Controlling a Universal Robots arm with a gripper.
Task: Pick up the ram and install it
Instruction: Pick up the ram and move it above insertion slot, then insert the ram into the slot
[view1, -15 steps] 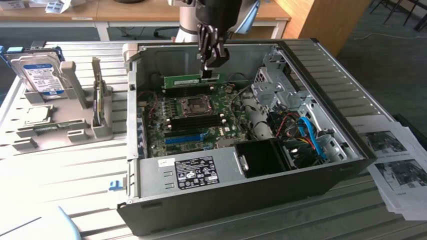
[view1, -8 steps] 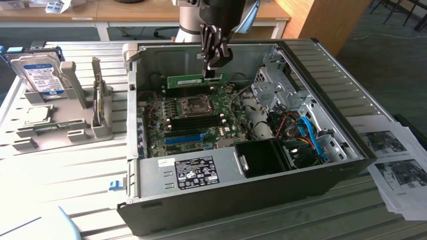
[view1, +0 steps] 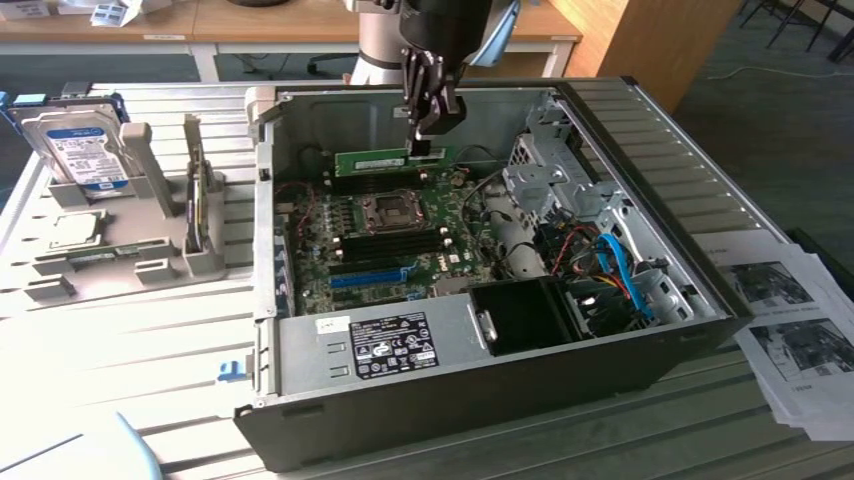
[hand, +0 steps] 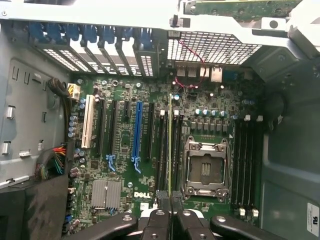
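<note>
Open black metal computer case (view1: 534, 400) lying on a pale slatted worktop (view1: 160, 340). The robot arm's black pincer (view1: 430, 140) is clamped on the ram (view1: 380, 160), a long, narrow green circuit-board stick, held above the green motherboard (view1: 441, 265). From the wrist, the ram (hand: 170, 145) hangs edge-on directly beneath the pincer (hand: 170, 202). Its long axis runs parallel to the black memory slots (hand: 162, 150) between the blue expansion slot (hand: 137, 130) and the silver processor socket (hand: 205, 167). It looks not yet seated.

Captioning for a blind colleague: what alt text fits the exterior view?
The gripper holds the ram, a green stick, over the motherboard inside an open computer case. A hard drive stands in a grey rack at the exterior view's left.
</note>
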